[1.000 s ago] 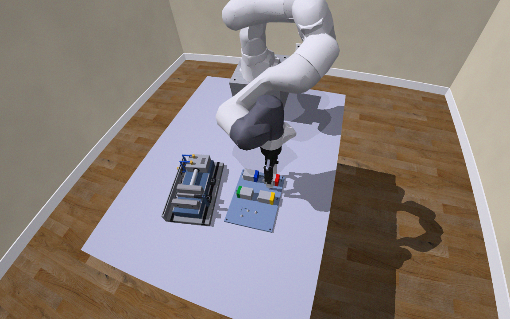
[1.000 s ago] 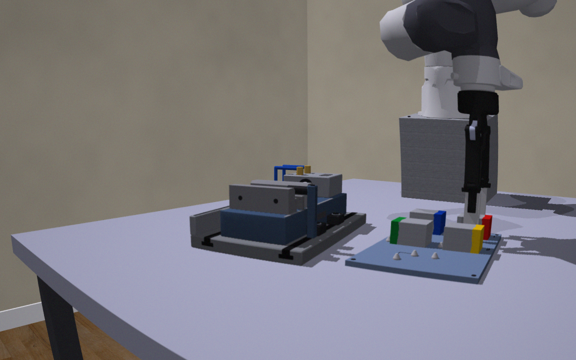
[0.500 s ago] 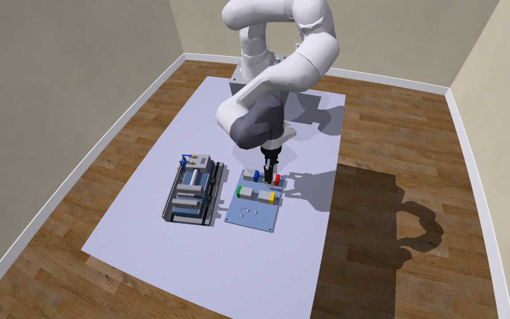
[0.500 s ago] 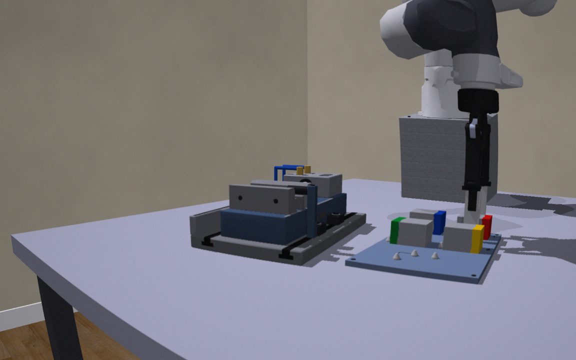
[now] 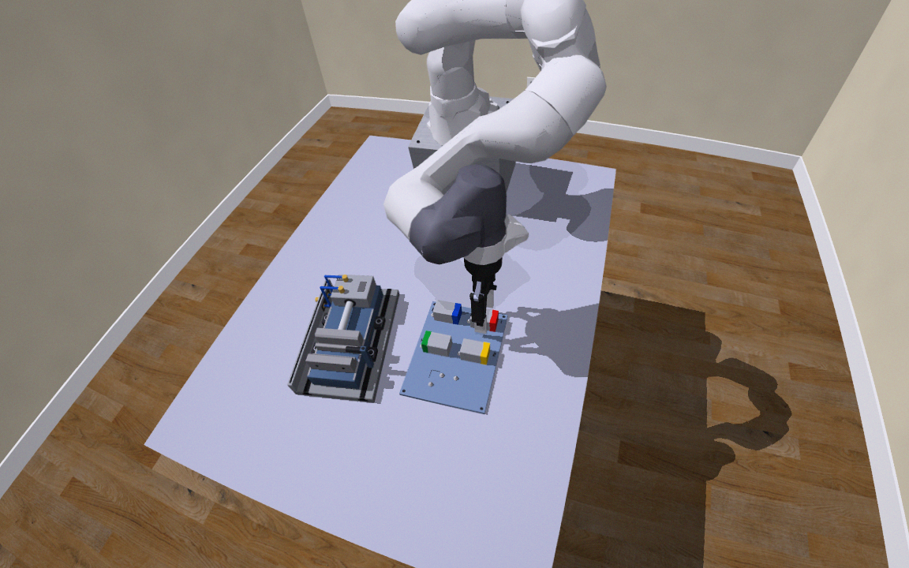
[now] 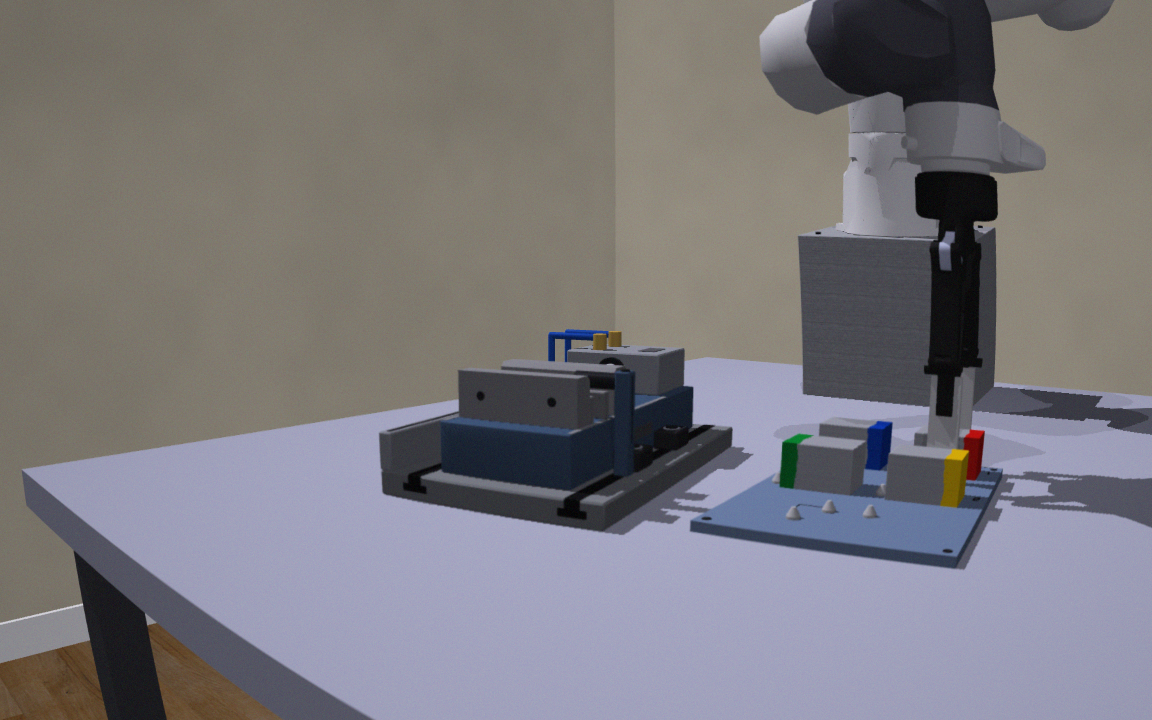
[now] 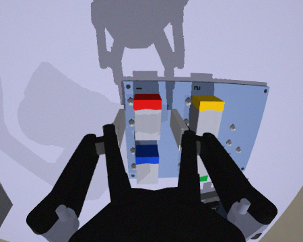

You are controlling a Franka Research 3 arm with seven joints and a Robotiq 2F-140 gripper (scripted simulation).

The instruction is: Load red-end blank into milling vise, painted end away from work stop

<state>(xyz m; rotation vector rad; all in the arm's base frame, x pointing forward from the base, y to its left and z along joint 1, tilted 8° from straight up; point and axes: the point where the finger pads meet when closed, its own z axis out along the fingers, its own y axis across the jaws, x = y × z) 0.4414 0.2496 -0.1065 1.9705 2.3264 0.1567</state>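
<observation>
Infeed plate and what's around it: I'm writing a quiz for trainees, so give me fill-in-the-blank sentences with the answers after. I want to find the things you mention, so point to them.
The blank between the open jaws (image 5: 480, 326) (image 6: 947, 445) (image 7: 149, 126) has a ____ end. On the infeed plate (image 5: 443, 398) (image 6: 831, 541) (image 7: 252, 111), the blank nearest the vise (image 5: 334, 378) (image 6: 508, 447) in the second row has a ____ end. The vise's hoses (image 5: 331, 288) (image 6: 567, 334) are ____.

Missing words: red; green; blue

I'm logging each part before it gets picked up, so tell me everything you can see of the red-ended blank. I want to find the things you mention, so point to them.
The red-ended blank (image 5: 493, 319) (image 6: 973, 454) (image 7: 147, 122) is a rectangular block, plain light grey, perhaps metal, with one end painted red. It lies on the blue plate, by the mark "1", its red end toward the plate's edge. The blue-ended blank lies in line behind its grey end, a gap between. The end effector's open fingers stand either side of it, apparently without touching. Its underside is hidden.
</observation>
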